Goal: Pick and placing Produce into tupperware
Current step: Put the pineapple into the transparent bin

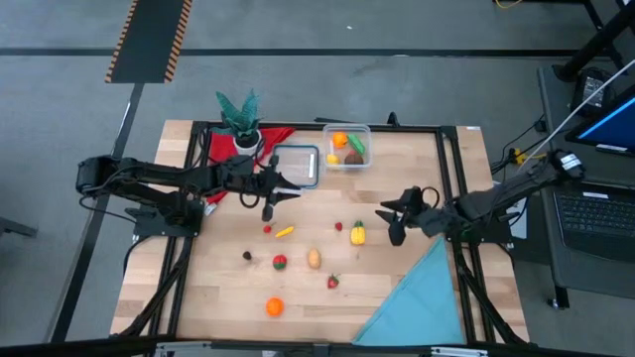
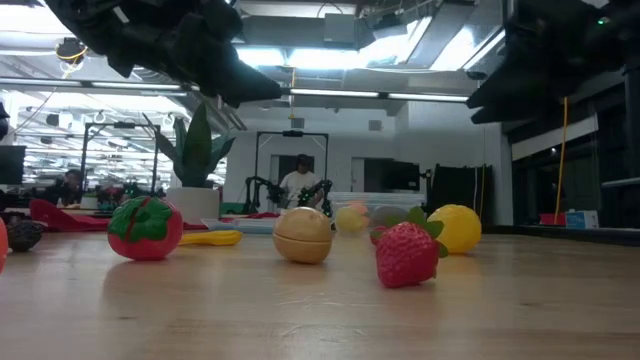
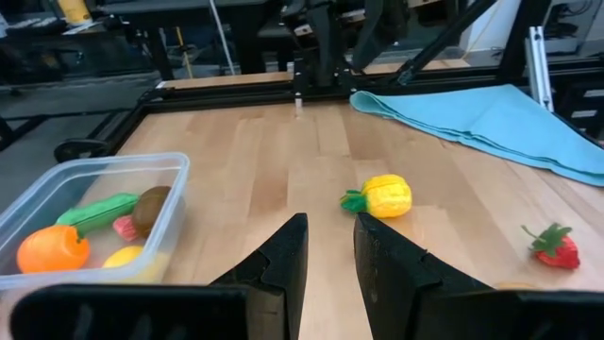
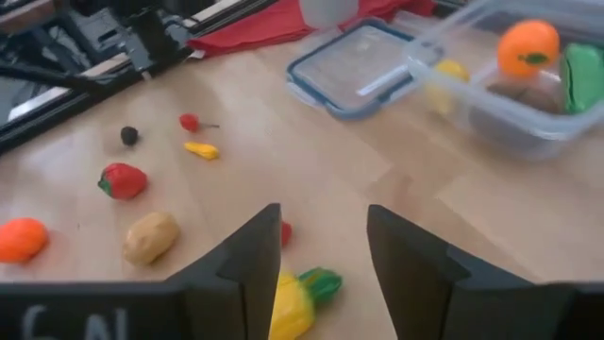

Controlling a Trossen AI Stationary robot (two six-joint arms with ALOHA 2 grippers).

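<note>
— Where do we have our tools?

— Our left tool point(image 1: 281, 191) hangs above the desk point(image 1: 228, 288), fingers a narrow gap apart and holding nothing, just beside the blue-rimmed lid point(image 1: 298, 165). Our right tool point(image 1: 390, 213) hangs with its fingers part open, also holding nothing.

— And the tub?

— The tub point(image 1: 346, 146) sits at the desk's far edge, beyond both tools, touching the lid's side. In it we see an orange point(image 4: 528, 47), a green piece point(image 4: 583, 77), a yellow piece point(image 4: 451, 72) and a brown one point(image 3: 151, 208).

— What lies loose?

— A yellow pineapple point(image 1: 357, 233) lies just under our right tool. Between the two tools we have a small red piece. On the near side of them lie a banana point(image 1: 285, 232), a tomato point(image 1: 280, 262), a potato point(image 1: 314, 259), a strawberry point(image 1: 333, 282) and a second orange point(image 1: 274, 306), well apart.

— Edges?

— A blue cloth point(image 1: 417, 297) covers the near corner on the right tool's side; a red cloth point(image 1: 220, 149) and a plant point(image 1: 241, 119) crowd the far corner by the left tool.
</note>
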